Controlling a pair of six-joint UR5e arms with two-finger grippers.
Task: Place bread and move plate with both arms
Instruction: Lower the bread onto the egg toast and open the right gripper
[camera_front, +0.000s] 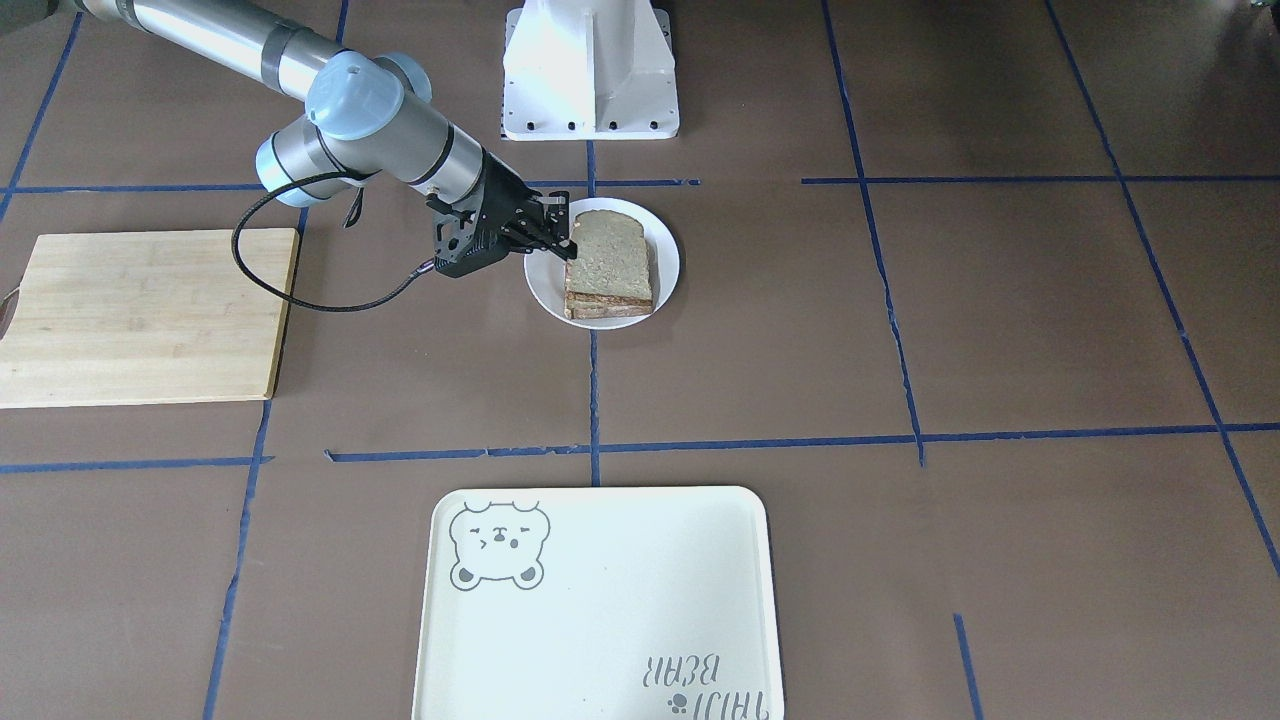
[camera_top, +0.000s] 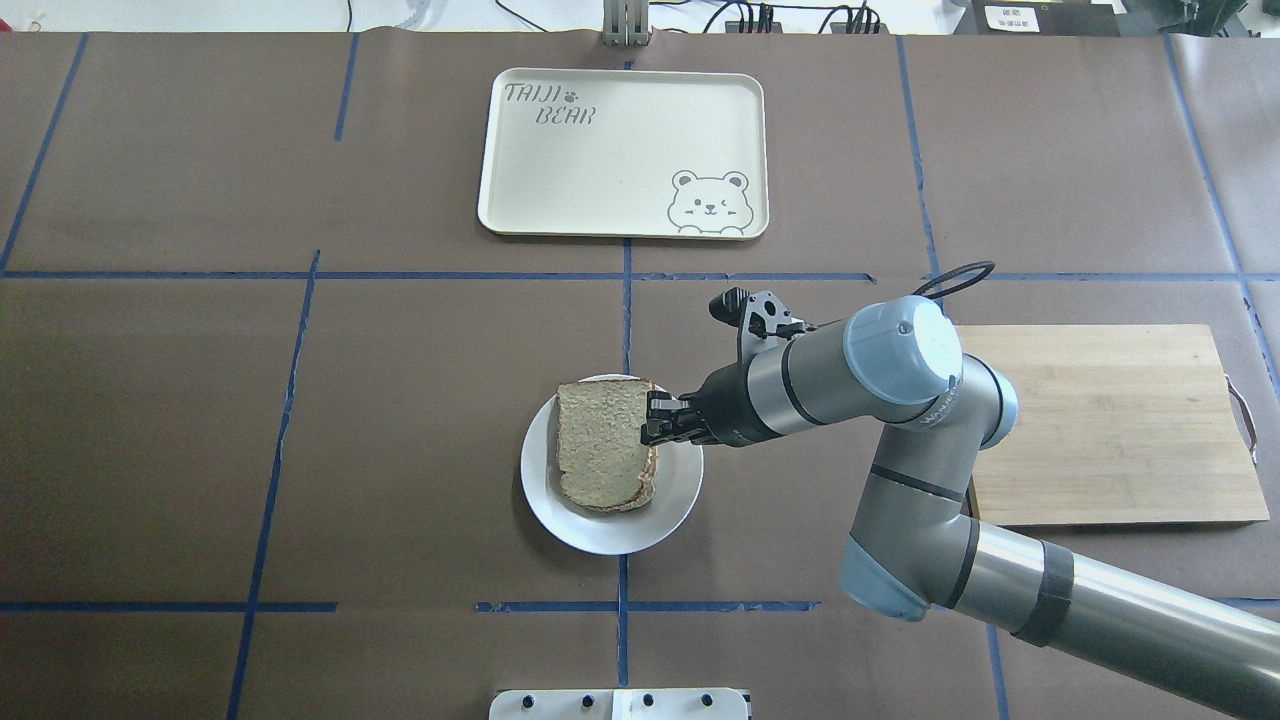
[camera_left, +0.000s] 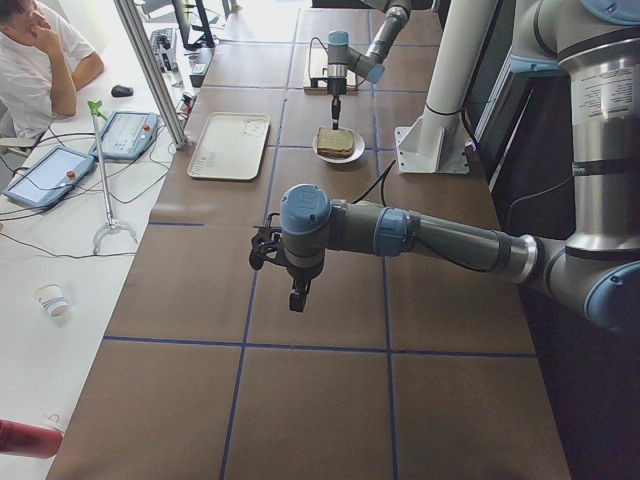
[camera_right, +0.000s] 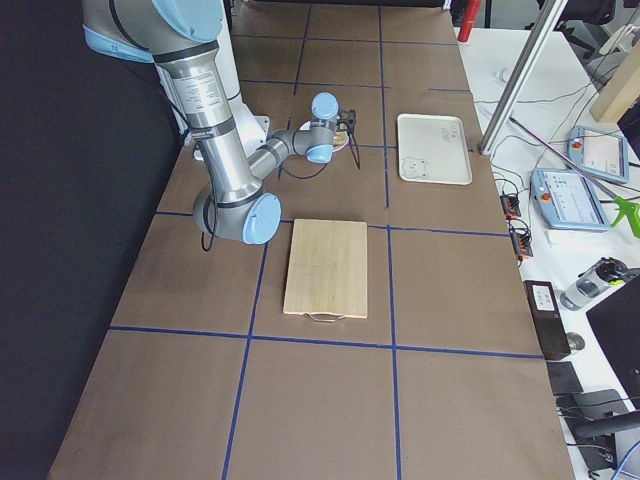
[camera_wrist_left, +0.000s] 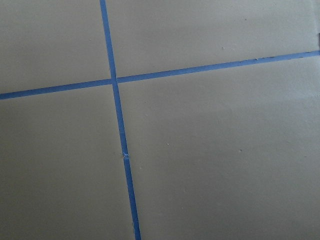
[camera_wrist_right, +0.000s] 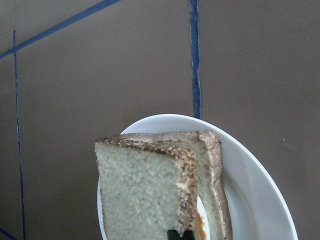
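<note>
**Item:** the bread (camera_top: 598, 440). Pale wholemeal slice with a dark crust.
**Location:** on the plate (camera_top: 672, 505) at mid-table, lying atop a second slice (camera_front: 608, 306) that shows a trace of egg at its edge.
**Holder:** right gripper (camera_top: 652, 430), fingers drawn close together on the slice's right-hand crust edge, pinching it.
**Left gripper** (camera_left: 298, 298)**:** hangs over bare table well off to the left; how far its fingers are spread cannot be told.
**Handling, as judged:** light, soft and compressible. It probably sags when held by one edge and dents or tears under a hard squeeze. Best taken at the crust, lightly.
**Plate:** stiff, smooth and likely slippery. Take it by the rim at opposite sides and keep it level so the stack does not slide.
</note>
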